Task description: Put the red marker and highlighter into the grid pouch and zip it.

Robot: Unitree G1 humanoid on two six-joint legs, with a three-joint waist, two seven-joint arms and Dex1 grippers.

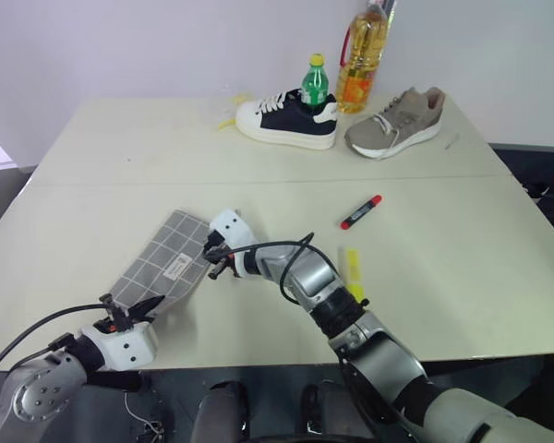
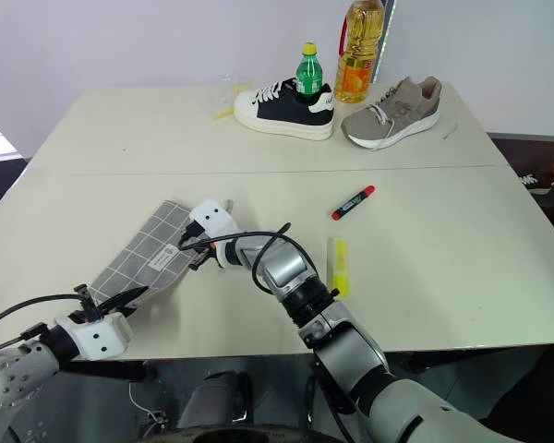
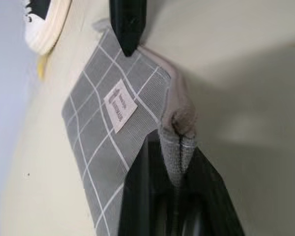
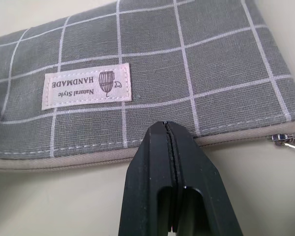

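Observation:
The grid pouch [image 1: 162, 261] lies flat near the table's front left, label up. My left gripper [image 1: 144, 305] is shut on the fabric tab at the pouch's near corner [image 3: 179, 147]. At the pouch's zipper edge, further along, my right gripper [image 1: 217, 264] is shut, its tips [image 4: 168, 129] resting against the closed zipper seam with nothing seen between them. The zipper pull [image 4: 286, 140] sits near the pouch's end. The red marker [image 1: 361, 211] lies on the bare table right of centre. Nearer me is the highlighter [image 1: 353, 269], just right of my right forearm.
At the table's far side stand a white and navy shoe [image 1: 284, 116], a green bottle [image 1: 315, 85], a bottle of oil [image 1: 363, 51] and a beige shoe [image 1: 394, 124]. A seam [image 1: 443, 177] crosses the tabletop. The front edge runs close under my arms.

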